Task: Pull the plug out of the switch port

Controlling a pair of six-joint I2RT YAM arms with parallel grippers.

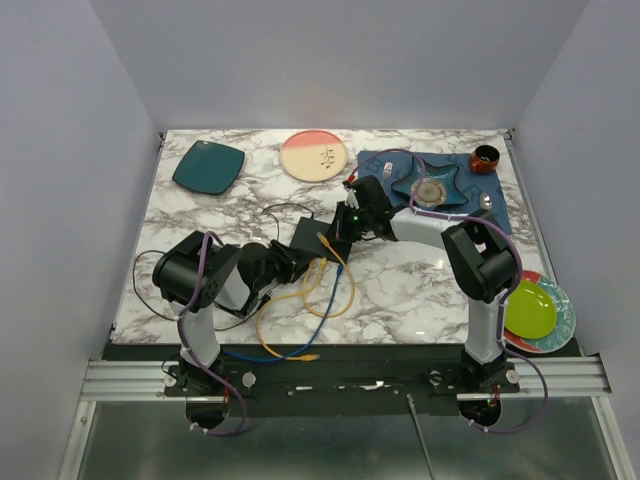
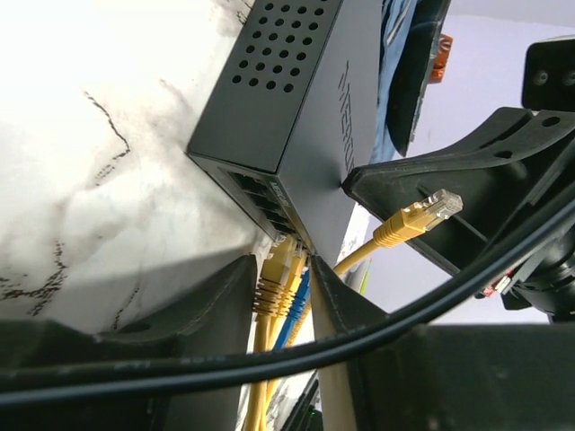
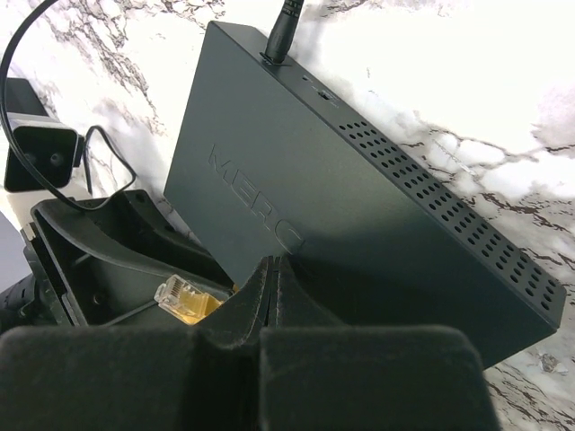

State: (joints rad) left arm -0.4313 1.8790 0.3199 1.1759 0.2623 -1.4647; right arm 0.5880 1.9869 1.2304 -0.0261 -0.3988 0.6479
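The switch is a flat black box at the table's middle; in the left wrist view the switch shows its port row at its near end. A yellow plug and a blue plug sit in the ports. My left gripper straddles them, and its fingers are not yet closed on the bundle. My right gripper is shut with its tip resting on the top of the switch. A loose yellow plug lies free beside it.
Yellow and blue cables loop toward the near edge. A black power brick with a thin cord lies beside the switch. At the back are a teal plate, a pink plate and a blue mat. Stacked plates sit at the right.
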